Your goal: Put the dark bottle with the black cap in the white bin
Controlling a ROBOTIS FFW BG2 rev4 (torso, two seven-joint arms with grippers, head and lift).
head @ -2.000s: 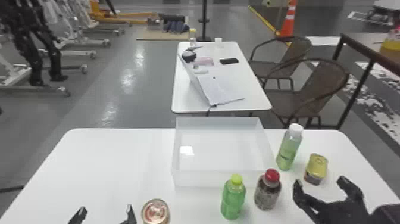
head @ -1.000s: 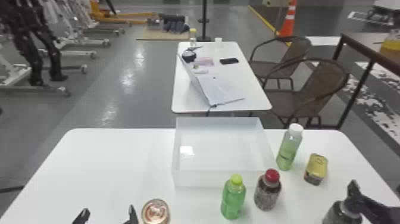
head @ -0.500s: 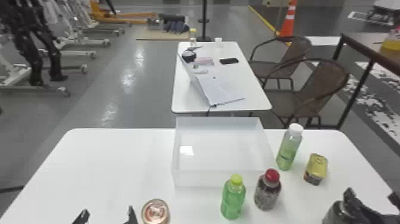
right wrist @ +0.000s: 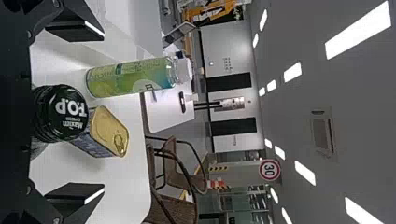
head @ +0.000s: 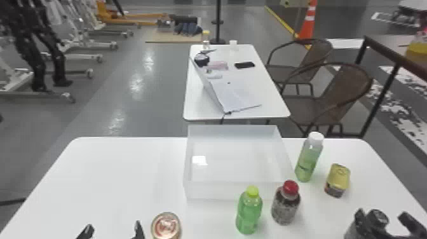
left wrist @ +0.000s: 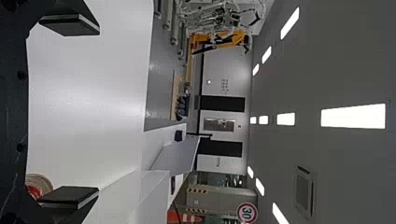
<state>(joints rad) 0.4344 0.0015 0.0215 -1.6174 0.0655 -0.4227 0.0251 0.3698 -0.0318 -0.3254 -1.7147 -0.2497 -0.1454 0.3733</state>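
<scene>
At the near right of the table in the head view, my right gripper [head: 382, 215] stands open around the dark bottle [head: 377, 218], one finger to each side of its black cap. From the right wrist view, the open right gripper [right wrist: 99, 112] has the bottle's black cap [right wrist: 69, 113] between its fingers, without visible contact; the body below is mostly hidden. The white bin [head: 238, 190] sits at the table's middle. My left gripper [head: 113, 227] is parked open at the near left edge; in the left wrist view the left gripper [left wrist: 93, 111] holds nothing.
A green bottle [head: 249, 211] and a red-capped bottle [head: 286, 205] stand before the bin. Right of it are a white-capped bottle [head: 308, 160] and a yellow-topped can [head: 337, 180]. Another can [head: 166, 226] stands beside the left gripper.
The right gripper first swung right, uncovering the dark bottle, then came back left until its fingers flanked the cap. The bottle stands where it was; the left gripper has hardly shifted.
</scene>
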